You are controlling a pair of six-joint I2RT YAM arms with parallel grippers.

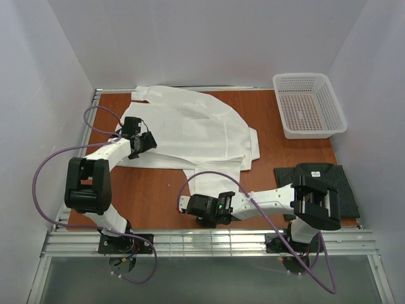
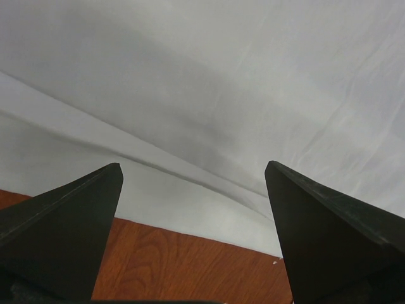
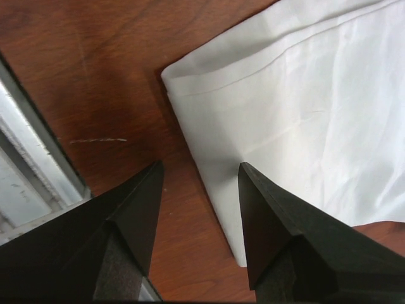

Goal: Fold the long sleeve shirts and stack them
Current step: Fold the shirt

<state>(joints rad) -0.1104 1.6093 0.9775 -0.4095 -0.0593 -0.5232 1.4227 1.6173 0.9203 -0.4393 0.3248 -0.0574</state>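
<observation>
The white long sleeve shirt (image 1: 190, 130) lies spread out over the back middle of the wooden table (image 1: 152, 190), one sleeve (image 1: 193, 180) trailing toward the near edge. The dark charcoal shirt (image 1: 319, 183) sits folded at the right. My left gripper (image 1: 143, 143) hovers at the white shirt's left edge. In the left wrist view it (image 2: 193, 166) stands wide open over the white cloth (image 2: 221, 82), holding nothing. My right gripper (image 1: 185, 204) is at the sleeve's end. In the right wrist view it (image 3: 201, 164) is open, and the cuff's edge (image 3: 215, 164) lies between the fingers, not pinched.
A white mesh basket (image 1: 308, 104) stands at the back right corner. A metal rail (image 1: 209, 240) runs along the table's near edge, close behind the right gripper. White walls enclose the left, back and right sides.
</observation>
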